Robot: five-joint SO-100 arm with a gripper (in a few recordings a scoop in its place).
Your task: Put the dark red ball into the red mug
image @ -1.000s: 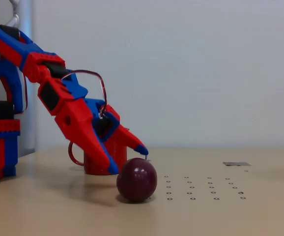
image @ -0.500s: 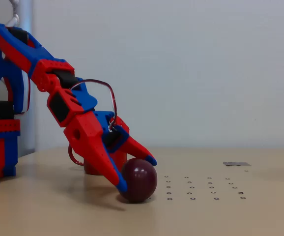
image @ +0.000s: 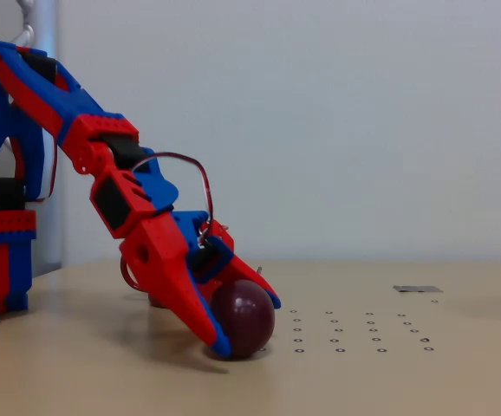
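Observation:
The dark red ball (image: 249, 314) rests on the tan table, glossy and round. My red and blue gripper (image: 247, 326) reaches down from the left and is open, straddling the ball. One blue-tipped finger (image: 218, 343) is low at the ball's left side near the table. The other finger (image: 268, 299) lies over the ball's upper right. I cannot tell whether they press on it. The red mug (image: 157, 300) stands behind the gripper, mostly hidden, with a bit of its base and handle showing.
The arm's base (image: 3, 260) stands at the left edge. A grid of small holes (image: 359, 329) marks the table right of the ball. A flat grey piece (image: 417, 289) lies farther right. A pale wall rises behind the table.
The gripper has lowered and moved right, from just above and left of the ball to straddling it. The ball has stayed in place. The mug is now more hidden.

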